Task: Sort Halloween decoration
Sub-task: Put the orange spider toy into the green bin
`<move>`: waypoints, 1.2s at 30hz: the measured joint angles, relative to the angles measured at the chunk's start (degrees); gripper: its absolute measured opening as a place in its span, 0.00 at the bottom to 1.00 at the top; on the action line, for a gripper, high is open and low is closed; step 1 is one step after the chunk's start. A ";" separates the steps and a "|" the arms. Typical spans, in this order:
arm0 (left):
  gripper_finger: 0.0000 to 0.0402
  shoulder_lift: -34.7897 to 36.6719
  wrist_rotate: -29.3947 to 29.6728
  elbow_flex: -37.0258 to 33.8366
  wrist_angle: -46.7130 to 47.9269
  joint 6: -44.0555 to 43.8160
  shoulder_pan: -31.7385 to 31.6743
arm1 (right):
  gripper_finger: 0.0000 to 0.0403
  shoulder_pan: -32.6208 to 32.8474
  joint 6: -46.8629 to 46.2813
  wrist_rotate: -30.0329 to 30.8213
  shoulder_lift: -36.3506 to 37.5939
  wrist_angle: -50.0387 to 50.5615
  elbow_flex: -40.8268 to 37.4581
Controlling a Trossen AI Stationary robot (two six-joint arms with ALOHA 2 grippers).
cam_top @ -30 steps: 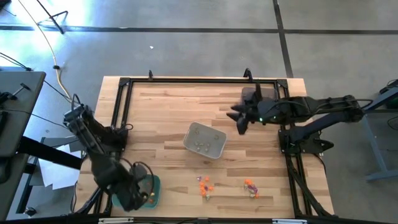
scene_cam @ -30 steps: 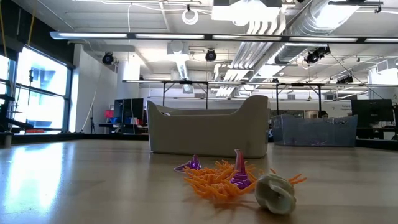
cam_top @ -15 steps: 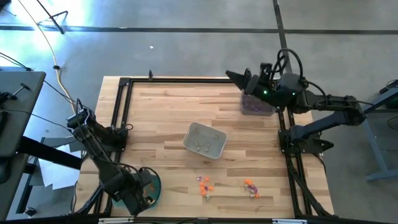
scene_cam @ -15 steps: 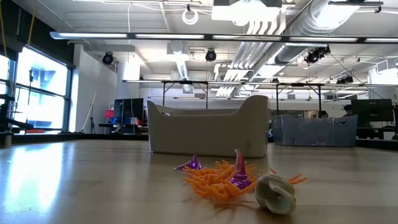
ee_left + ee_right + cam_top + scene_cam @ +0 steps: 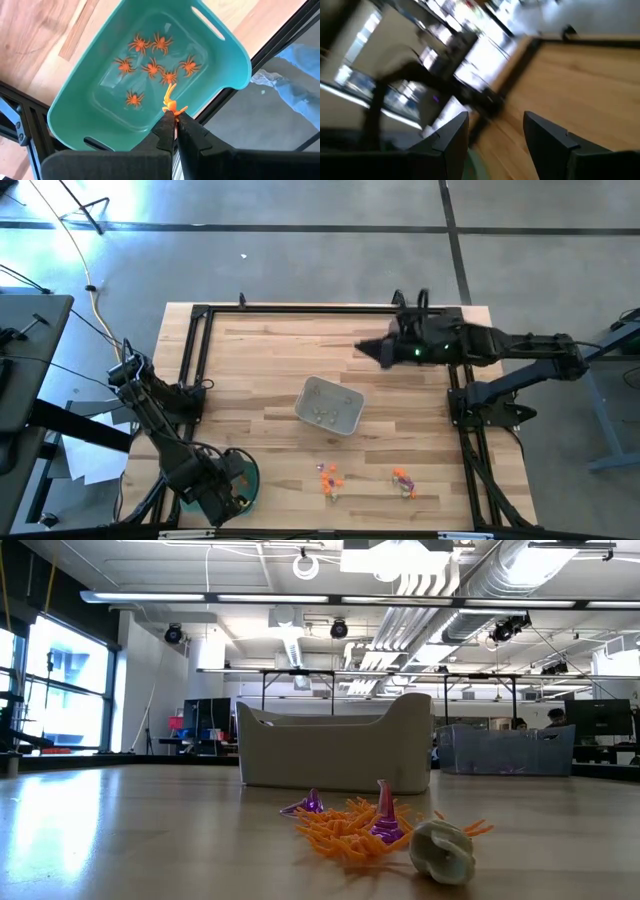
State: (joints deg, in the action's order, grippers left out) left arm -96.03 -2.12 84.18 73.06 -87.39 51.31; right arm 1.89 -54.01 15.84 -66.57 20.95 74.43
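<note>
In the left wrist view a teal tray holds several orange spiders. My left gripper hangs over it, shut on one more orange spider. In the high view this gripper is at the table's near left corner. My right gripper is raised over the table's far right, open, with nothing between its fingers. Loose orange, purple and pale trinkets lie near the front edge in two small heaps. The low view shows orange spiders, a purple piece and a pale one. My left gripper pinches the orange spider by its near end between the two fingertips. The fingers point down from above. The spider sticks out past the tips, clear of the teal tray's floor and above the spiders lying there.
A grey tray with pale trinkets stands at the table's middle and fills the low view's background. A black frame runs round the tabletop. Bare wood lies between the grey tray and the left frame rail.
My right gripper has swung toward the far edge, then come back a little toward the near side. Its wrist has rolled and its fingers have tipped up toward level. It stays open. My left gripper has sunk slightly over the teal tray, still shut on the spider.
</note>
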 joint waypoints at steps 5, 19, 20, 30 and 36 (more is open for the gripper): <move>0.01 0.00 1.79 0.00 -1.16 -1.03 0.09 | 0.45 2.72 0.44 -0.05 0.00 13.88 0.00; 0.22 0.00 5.22 0.02 -4.18 -0.97 -0.21 | 0.45 6.54 6.35 -5.20 0.00 29.88 0.00; 0.23 0.00 5.55 0.02 -4.21 -1.01 -0.39 | 0.45 6.98 6.34 -6.71 0.00 31.31 0.00; 0.25 0.42 15.59 0.08 -10.28 3.79 -5.85 | 0.45 20.64 -9.37 -19.37 -0.22 39.50 -9.86; 0.25 0.39 21.41 1.11 -14.81 14.00 -11.19 | 0.45 32.06 -23.57 -21.95 -0.24 26.96 -21.12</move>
State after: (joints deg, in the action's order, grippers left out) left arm -95.64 19.29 85.30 58.24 -73.38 40.11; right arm 33.95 -77.58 -6.10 -66.81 47.91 53.32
